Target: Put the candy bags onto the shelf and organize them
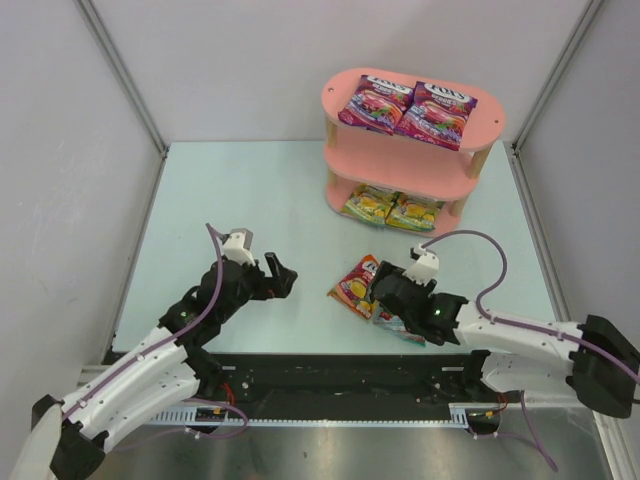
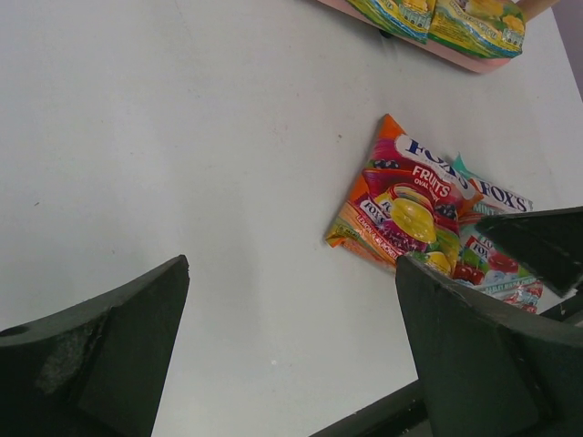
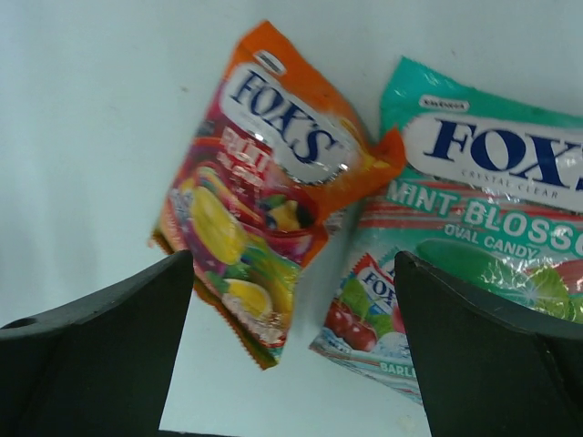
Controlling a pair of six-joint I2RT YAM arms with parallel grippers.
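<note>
Pink three-tier shelf with wooden dowel posts [image 1: 345,100] stands at upper right of the top view. Two purple-magenta candy bags [image 1: 377,103] [image 1: 437,113] lie side by side on its top board. Two yellow-green candy bags [image 1: 369,205] [image 1: 414,212] lie on its lowest board. Red-orange glossy candy bag [image 3: 260,182] and teal-white candy bag [image 3: 474,237] lie touching on the pale table [image 1: 250,200], lower centre. Right gripper [image 3: 291,273] hangs over this pair, jaws spread wide, holding nothing. Left gripper [image 1: 280,275], left of centre, is likewise wide and empty.

The bench [image 1: 240,190] is open toward its left edge; the shelf [image 1: 400,160] fills the far-right corner; red-orange bag [image 1: 355,285] and teal bag [image 3: 492,209] lie by the near edge.
</note>
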